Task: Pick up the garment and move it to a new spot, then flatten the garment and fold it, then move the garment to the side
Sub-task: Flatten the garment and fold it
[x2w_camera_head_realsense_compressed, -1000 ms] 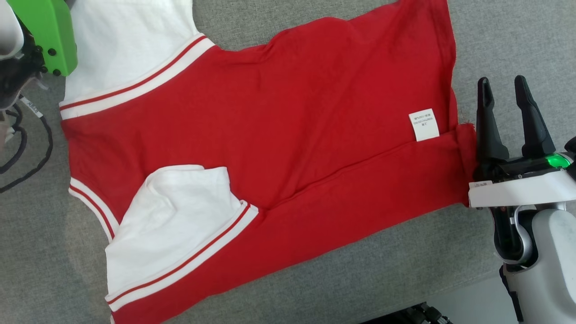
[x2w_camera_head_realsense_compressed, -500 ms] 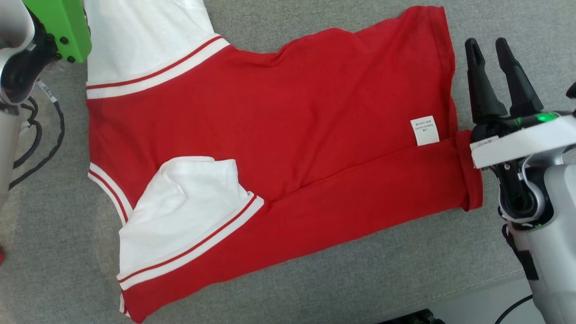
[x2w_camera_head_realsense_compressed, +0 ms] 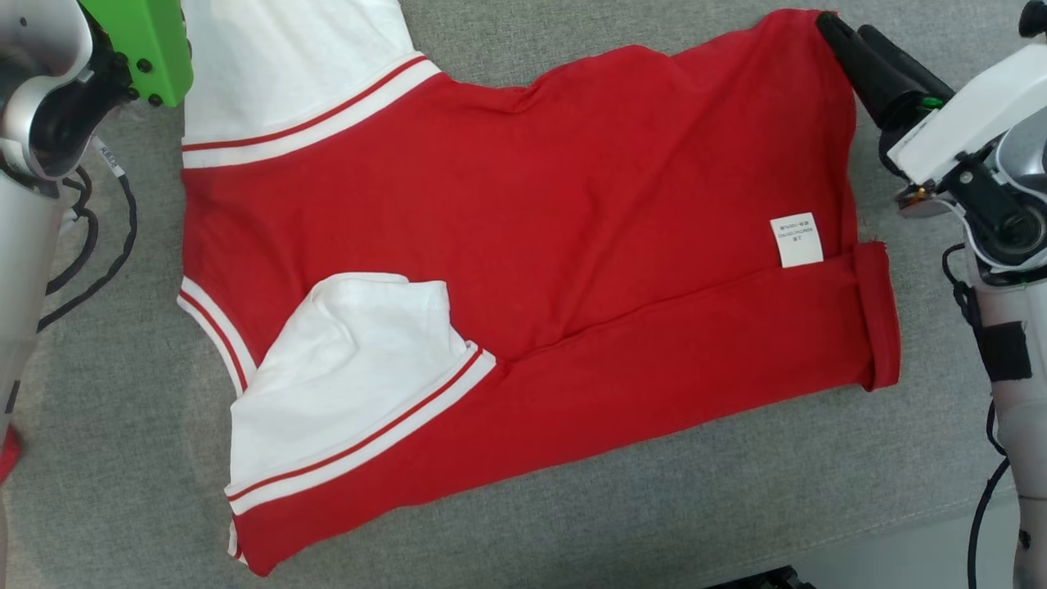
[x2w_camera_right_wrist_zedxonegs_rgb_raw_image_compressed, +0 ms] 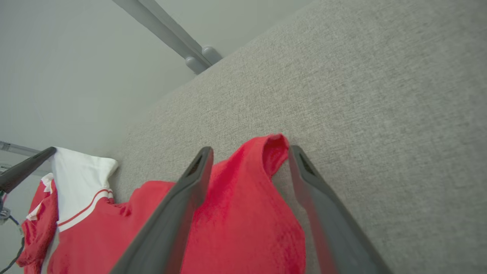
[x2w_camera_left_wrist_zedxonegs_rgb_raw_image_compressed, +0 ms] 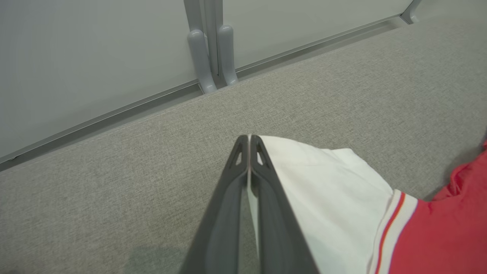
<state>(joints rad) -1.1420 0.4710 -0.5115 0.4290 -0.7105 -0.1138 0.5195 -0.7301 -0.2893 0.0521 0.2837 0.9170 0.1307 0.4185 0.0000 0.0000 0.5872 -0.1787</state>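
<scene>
Garment [x2w_camera_head_realsense_compressed: 523,204] first: where does it lie?
— Across the middle of the grey padded surface [x2w_camera_head_realsense_compressed: 736,507], red body flat. Its near long side is already turned over in a band [x2w_camera_head_realsense_compressed: 695,352], just below the white label [x2w_camera_head_realsense_compressed: 796,240].
Which step is that, then?
— Folding, I judge. Flattening looks done, and the far side comes next.
And the fingers?
— The left gripper [x2w_camera_left_wrist_zedxonegs_rgb_raw_image_compressed: 249,137] has its fingers pressed together at the far left, with the edge of the white sleeve [x2w_camera_left_wrist_zedxonegs_rgb_raw_image_compressed: 323,190] apparently nipped between them. The right gripper [x2w_camera_right_wrist_zedxonegs_rgb_raw_image_compressed: 251,150] is spread wide, one finger on each side of the red corner [x2w_camera_right_wrist_zedxonegs_rgb_raw_image_compressed: 274,148] at the far right. The cloth sits between them, unpinched.
What does the next move call for?
— Probably the right fingers closing on that corner, low enough to catch the hem. Then both arms would lift together and carry the far side toward the near edge evenly, or the garment skews.
</scene>
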